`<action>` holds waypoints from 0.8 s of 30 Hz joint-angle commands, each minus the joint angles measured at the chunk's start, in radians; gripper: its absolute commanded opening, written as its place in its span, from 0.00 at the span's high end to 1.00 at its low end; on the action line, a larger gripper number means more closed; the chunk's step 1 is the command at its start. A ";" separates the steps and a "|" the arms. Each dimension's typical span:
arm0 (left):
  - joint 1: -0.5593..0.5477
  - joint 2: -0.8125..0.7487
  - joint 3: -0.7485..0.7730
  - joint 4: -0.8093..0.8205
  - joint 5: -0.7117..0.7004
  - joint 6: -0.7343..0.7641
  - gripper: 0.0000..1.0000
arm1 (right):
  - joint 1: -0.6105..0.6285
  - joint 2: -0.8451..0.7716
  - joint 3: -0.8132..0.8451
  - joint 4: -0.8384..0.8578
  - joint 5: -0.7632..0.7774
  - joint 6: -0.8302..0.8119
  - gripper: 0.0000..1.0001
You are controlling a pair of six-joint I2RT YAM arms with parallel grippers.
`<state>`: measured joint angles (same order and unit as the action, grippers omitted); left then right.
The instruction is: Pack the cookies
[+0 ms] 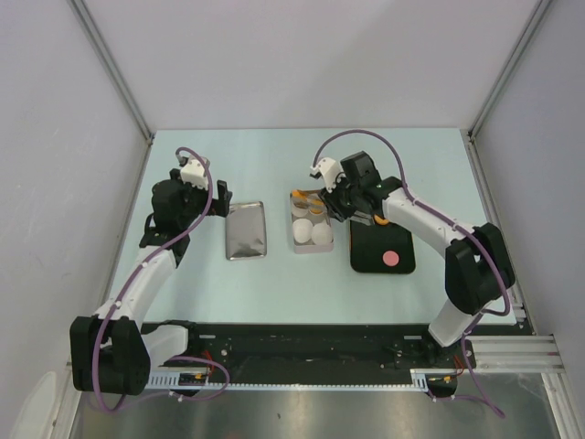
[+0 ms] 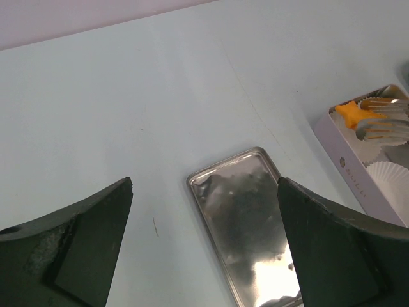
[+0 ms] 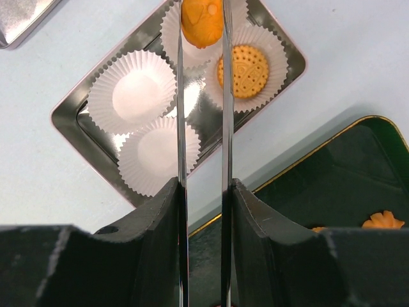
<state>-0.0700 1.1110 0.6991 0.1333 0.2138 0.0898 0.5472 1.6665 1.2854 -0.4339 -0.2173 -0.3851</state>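
My right gripper (image 3: 203,192) is shut on metal tongs (image 3: 179,96). The tong tips pinch an orange cookie (image 3: 201,22) over a white paper cup at the far end of the open tin (image 3: 70,118). A round orange cookie (image 3: 243,70) lies in the cup beside it. Two cups (image 3: 132,93) are empty. A flower-shaped orange cookie (image 3: 383,220) lies in the black tray (image 3: 319,185). The pink cookie (image 1: 391,258) lies in that tray (image 1: 366,261) too. My left gripper (image 2: 204,185) is open and empty above the table by the tin lid (image 2: 249,217).
The silver lid (image 1: 246,230) lies left of the tin (image 1: 312,250), and the black tray is right of it. Grey walls close in the table on the left, back and right. The tin's side wall (image 2: 358,185) shows at the right of the left wrist view.
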 commanded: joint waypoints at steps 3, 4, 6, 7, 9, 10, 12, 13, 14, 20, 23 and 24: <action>-0.005 -0.004 0.000 0.035 0.001 0.022 0.00 | 0.010 0.015 0.048 0.046 0.007 0.000 0.71; -0.007 -0.002 0.000 0.035 0.002 0.024 0.00 | 0.010 0.019 0.048 0.046 0.009 0.000 0.71; -0.007 0.000 0.000 0.034 0.004 0.024 0.00 | 0.011 0.025 0.048 0.044 0.012 -0.001 0.70; -0.007 -0.002 -0.001 0.034 0.001 0.024 0.00 | 0.011 0.032 0.048 0.046 0.012 -0.001 0.70; -0.007 -0.002 -0.004 0.035 0.001 0.025 0.00 | 0.013 0.039 0.048 0.049 0.013 0.000 0.70; -0.007 -0.003 -0.006 0.035 -0.001 0.025 0.00 | 0.013 0.045 0.048 0.049 0.012 -0.001 0.70; -0.007 -0.003 -0.006 0.035 -0.002 0.025 0.00 | 0.014 0.052 0.048 0.052 0.016 -0.003 0.69; -0.007 -0.002 -0.006 0.037 -0.001 0.027 0.00 | 0.014 0.053 0.048 0.052 0.016 -0.003 0.69; -0.007 -0.003 -0.006 0.037 -0.002 0.027 0.00 | 0.014 0.058 0.048 0.049 0.018 -0.005 0.69; -0.007 0.001 -0.004 0.038 -0.001 0.022 0.00 | 0.016 0.056 0.048 0.043 0.022 -0.006 0.64; -0.007 0.003 -0.006 0.037 -0.001 0.024 0.00 | 0.014 0.056 0.048 0.043 0.022 -0.006 0.59; -0.007 0.000 -0.006 0.037 -0.001 0.024 0.00 | 0.016 0.053 0.048 0.043 0.024 -0.006 0.58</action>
<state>-0.0700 1.1110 0.6991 0.1333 0.2123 0.0978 0.5571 1.7271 1.2873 -0.4286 -0.2020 -0.3859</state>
